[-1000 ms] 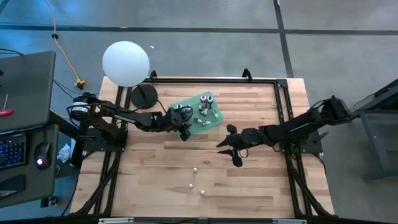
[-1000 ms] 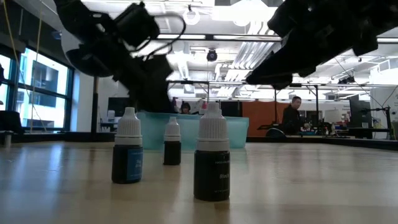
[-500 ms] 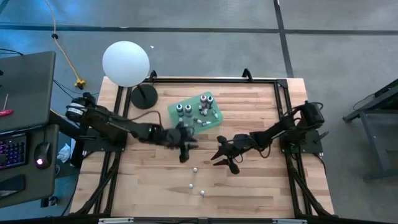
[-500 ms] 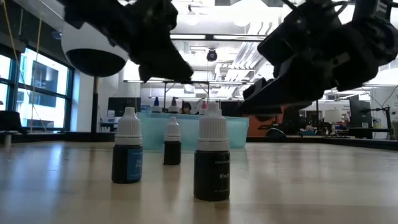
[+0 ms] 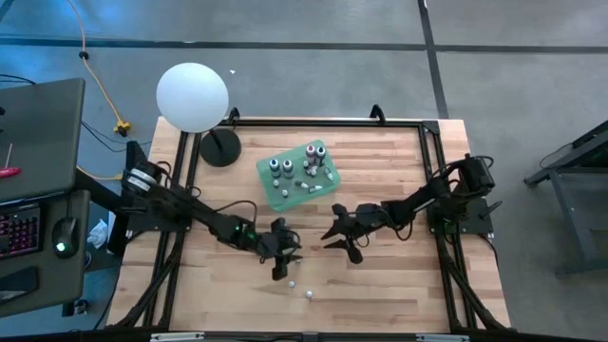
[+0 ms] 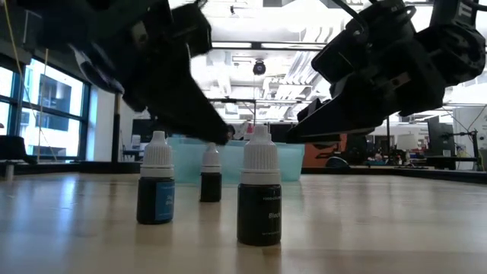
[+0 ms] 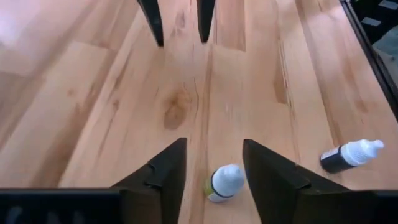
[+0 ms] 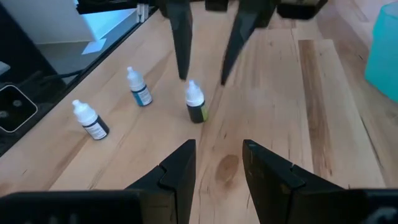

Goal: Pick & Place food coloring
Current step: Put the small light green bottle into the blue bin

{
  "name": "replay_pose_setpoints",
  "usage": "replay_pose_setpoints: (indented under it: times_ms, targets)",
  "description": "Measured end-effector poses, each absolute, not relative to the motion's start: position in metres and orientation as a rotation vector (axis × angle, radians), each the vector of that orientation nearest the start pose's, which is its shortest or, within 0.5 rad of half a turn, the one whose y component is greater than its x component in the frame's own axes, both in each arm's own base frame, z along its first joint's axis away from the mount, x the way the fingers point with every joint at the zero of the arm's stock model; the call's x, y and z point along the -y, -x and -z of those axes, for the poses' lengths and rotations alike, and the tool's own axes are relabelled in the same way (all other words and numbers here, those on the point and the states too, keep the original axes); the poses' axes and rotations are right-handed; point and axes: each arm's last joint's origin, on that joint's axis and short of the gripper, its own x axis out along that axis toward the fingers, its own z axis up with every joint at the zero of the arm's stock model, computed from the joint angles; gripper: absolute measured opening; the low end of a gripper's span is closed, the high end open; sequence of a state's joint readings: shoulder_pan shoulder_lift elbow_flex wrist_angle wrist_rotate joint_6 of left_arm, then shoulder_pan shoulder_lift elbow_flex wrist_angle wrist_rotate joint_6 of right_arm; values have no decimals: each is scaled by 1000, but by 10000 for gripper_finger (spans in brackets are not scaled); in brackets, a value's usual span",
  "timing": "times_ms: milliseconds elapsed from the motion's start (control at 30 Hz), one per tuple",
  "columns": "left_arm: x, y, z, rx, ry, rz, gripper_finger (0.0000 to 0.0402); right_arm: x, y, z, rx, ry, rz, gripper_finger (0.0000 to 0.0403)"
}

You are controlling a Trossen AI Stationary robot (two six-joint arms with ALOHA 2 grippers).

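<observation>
Task looks most of the way done, my read: several bottles already stand in the green tray (image 5: 268, 179) at the bench's (image 5: 399, 285) far side, three are left out on the bare wood nearer the front edge. Left claw (image 5: 282, 253) is down over the nearest of the three (image 7: 225, 182), fingers partly open with the bottle between them, nothing gripped yet. That bottle stands upright, long axis vertical, white cap up; same for the blue-label one (image 6: 156, 188) and the dark one (image 6: 259, 195) in the low view, all three upright and apart from each other. Right claw (image 5: 340, 234) hovers just beside the left, near the bench middle, open and empty, pointing at the same group. Left to do, as I judge it: close on this bottle, carry it to the tray, then the other two.
</observation>
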State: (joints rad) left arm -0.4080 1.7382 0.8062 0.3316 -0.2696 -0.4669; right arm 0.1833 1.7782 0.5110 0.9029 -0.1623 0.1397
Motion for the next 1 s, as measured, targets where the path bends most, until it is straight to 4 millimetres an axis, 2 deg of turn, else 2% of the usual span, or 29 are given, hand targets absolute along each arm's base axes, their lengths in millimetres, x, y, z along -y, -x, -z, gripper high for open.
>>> replay_pose_setpoints:
  times_ms: [200,400,533,800,900,1000]
  targets:
    - [130,-316,-135,-621,252,56,191,-58,-289,-112,-389,-127,-317,124]
    - [129,-317,-123,-648,204,37,191,-58,-289,-112,-388,-125,-318,124]
    - [127,-317,-122,-630,184,-23,158,-58,-289,-112,-387,-125,-318,124]
    - [124,-318,-125,-575,154,-132,43,-58,-289,-112,-387,-125,-318,124]
    - [114,-320,-130,-546,138,-208,41,-58,-289,-112,-387,-125,-318,124]
    - [96,-324,-141,-519,147,-257,41,-58,-289,-112,-387,-123,-309,124]
